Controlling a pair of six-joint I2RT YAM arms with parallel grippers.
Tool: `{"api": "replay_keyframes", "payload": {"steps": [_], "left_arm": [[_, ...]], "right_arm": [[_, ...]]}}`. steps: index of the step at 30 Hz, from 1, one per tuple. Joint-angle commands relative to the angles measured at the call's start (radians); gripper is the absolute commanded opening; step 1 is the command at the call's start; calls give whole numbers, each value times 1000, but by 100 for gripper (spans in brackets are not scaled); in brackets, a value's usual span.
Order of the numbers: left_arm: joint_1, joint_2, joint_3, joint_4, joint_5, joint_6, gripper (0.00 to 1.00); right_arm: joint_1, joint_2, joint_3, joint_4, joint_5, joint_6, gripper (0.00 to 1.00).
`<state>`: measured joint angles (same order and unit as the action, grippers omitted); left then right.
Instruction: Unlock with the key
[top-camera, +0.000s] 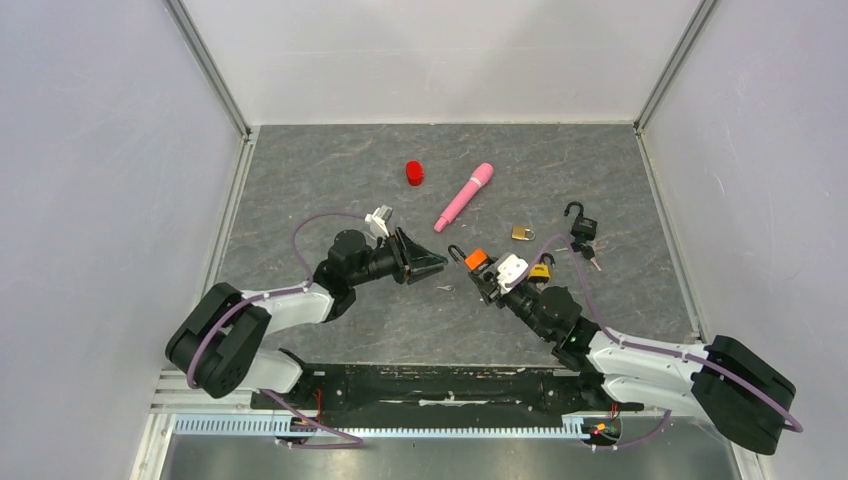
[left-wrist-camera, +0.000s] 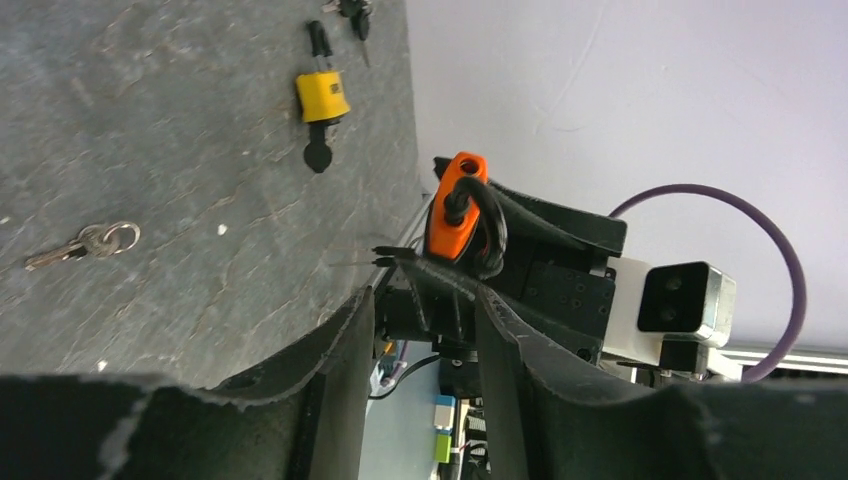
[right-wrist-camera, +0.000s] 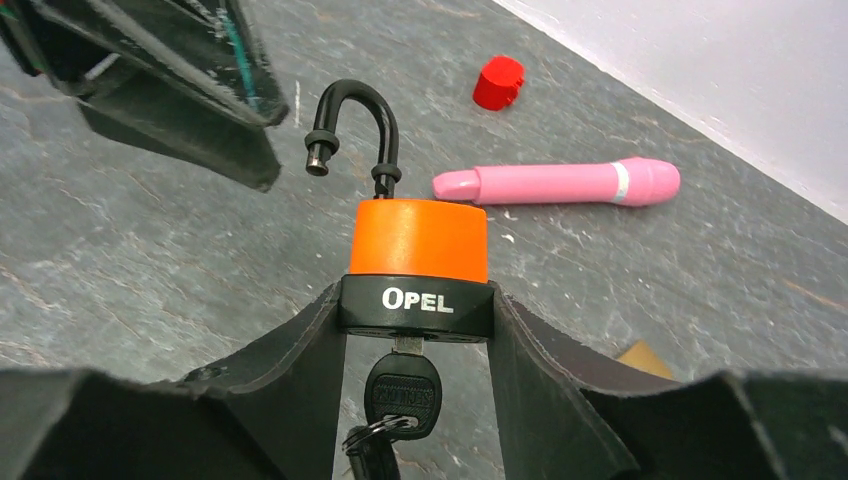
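Observation:
My right gripper (right-wrist-camera: 417, 310) is shut on the black base of an orange padlock (right-wrist-camera: 422, 245) marked OPEL and holds it above the table. Its black shackle (right-wrist-camera: 355, 125) stands open, one end free. A black-headed key (right-wrist-camera: 402, 390) sits in the keyhole underneath, with a ring hanging from it. In the top view the padlock (top-camera: 476, 259) is at the table's middle, held by the right gripper (top-camera: 488, 275). My left gripper (top-camera: 432, 264) is open and empty, just left of the padlock. The left wrist view shows the left gripper (left-wrist-camera: 425, 300) facing the padlock (left-wrist-camera: 456, 205).
A red cap (top-camera: 415, 173) and a pink cylinder (top-camera: 464, 196) lie at the back. A brass padlock (top-camera: 522, 232), a black padlock (top-camera: 583, 225) with keys and a yellow padlock (top-camera: 541, 268) lie to the right. Loose keys (left-wrist-camera: 85, 243) lie on the mat.

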<state>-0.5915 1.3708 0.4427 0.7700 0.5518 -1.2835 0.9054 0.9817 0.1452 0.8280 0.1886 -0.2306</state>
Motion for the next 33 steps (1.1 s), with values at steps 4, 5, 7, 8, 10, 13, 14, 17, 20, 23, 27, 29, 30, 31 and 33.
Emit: {"api": "replay_keyframes", "payload": {"steps": [4, 5, 7, 8, 10, 13, 14, 17, 20, 23, 27, 29, 30, 31, 33], "left_arm": [[35, -44, -13, -99, -43, 54, 51], [51, -68, -3, -173, -53, 81, 52], [82, -131, 24, -329, -78, 156, 54], [97, -169, 42, -413, -96, 206, 55], [131, -241, 95, -610, -143, 308, 58], [180, -331, 186, -875, -224, 462, 65], [197, -352, 218, -949, -252, 506, 68], [243, -408, 290, -1103, -320, 610, 77], [275, -451, 355, -1200, -401, 697, 85], [292, -477, 410, -1271, -493, 779, 90], [301, -495, 446, -1312, -596, 865, 95], [305, -503, 457, -1319, -629, 900, 99], [307, -506, 462, -1321, -647, 919, 100], [307, -511, 466, -1321, -663, 933, 100], [308, -519, 467, -1321, -691, 956, 100]], "right_arm": [[-14, -18, -3, -13, 126, -45, 0], [-19, -10, -2, -24, 138, -42, 0], [-38, 12, 4, -43, 156, -27, 0], [-52, 24, 10, -54, 162, -17, 0], [-78, 56, 24, -78, 168, 2, 0], [-108, 105, 51, -112, 182, 34, 0], [-118, 128, 58, -122, 184, 43, 0], [-148, 189, 83, -164, 194, 82, 0], [-182, 245, 112, -210, 204, 131, 0], [-207, 299, 143, -272, 207, 170, 4], [-224, 313, 168, -319, 200, 202, 24], [-226, 299, 184, -344, 198, 210, 40], [-228, 297, 197, -365, 198, 215, 47], [-229, 295, 220, -400, 202, 221, 54], [-234, 299, 278, -483, 203, 229, 63]]}}
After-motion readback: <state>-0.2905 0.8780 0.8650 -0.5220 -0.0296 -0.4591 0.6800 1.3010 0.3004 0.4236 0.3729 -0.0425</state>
